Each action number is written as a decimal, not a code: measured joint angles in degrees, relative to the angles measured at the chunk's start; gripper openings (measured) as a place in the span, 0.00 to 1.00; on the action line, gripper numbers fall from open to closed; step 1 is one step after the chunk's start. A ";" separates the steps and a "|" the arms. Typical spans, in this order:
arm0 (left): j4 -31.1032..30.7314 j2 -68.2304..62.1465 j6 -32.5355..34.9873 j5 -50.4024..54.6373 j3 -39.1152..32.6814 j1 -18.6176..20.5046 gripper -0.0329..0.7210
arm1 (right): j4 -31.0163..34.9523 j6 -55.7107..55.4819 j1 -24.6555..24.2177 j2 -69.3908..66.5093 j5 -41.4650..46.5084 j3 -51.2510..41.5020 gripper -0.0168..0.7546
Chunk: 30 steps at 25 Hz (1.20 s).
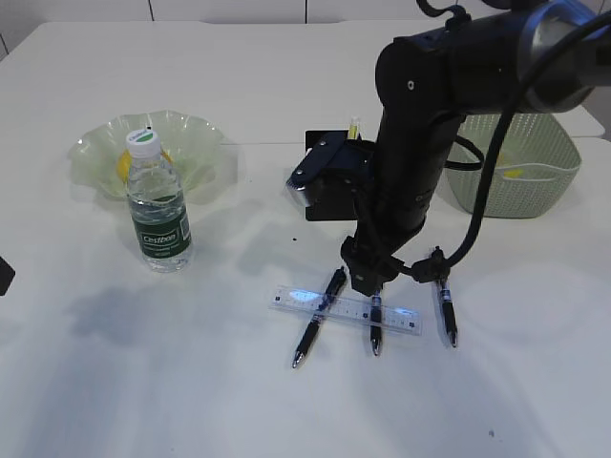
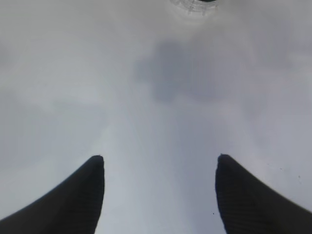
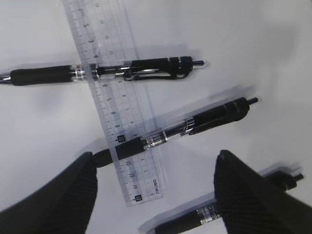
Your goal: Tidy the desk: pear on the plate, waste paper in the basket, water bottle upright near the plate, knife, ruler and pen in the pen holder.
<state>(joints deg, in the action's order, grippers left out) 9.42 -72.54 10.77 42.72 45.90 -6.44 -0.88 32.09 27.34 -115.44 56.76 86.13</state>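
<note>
Right gripper [image 3: 153, 195] hangs low over the clear ruler [image 3: 114, 100] and three black pens [image 3: 195, 119] on the desk [image 1: 143, 382], arm bent steeply down, jaws spread wide, gripping nothing. Left gripper [image 2: 160, 195] gapes wide too, empty.

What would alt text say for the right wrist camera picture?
Open black jaws hover over a clear ruler on a white desk. Two black pens lie under the ruler; a third pen lies beside it.

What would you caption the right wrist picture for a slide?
Open right hand hovering over three black pens and a clear ruler on the white desk.
</note>
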 joint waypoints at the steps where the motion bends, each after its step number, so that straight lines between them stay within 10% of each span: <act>1: 0.06 0.00 -0.03 0.00 0.00 0.00 0.71 | 0.00 0.79 0.25 -0.13 -0.13 0.08 0.74; 30: -0.03 0.00 -0.13 -1.08 0.00 0.00 0.71 | 1.27 10.55 3.74 -6.21 -4.02 0.08 0.74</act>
<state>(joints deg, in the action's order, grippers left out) 9.39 -72.54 10.64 41.64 45.90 -6.44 0.39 42.65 31.08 -121.65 52.74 86.21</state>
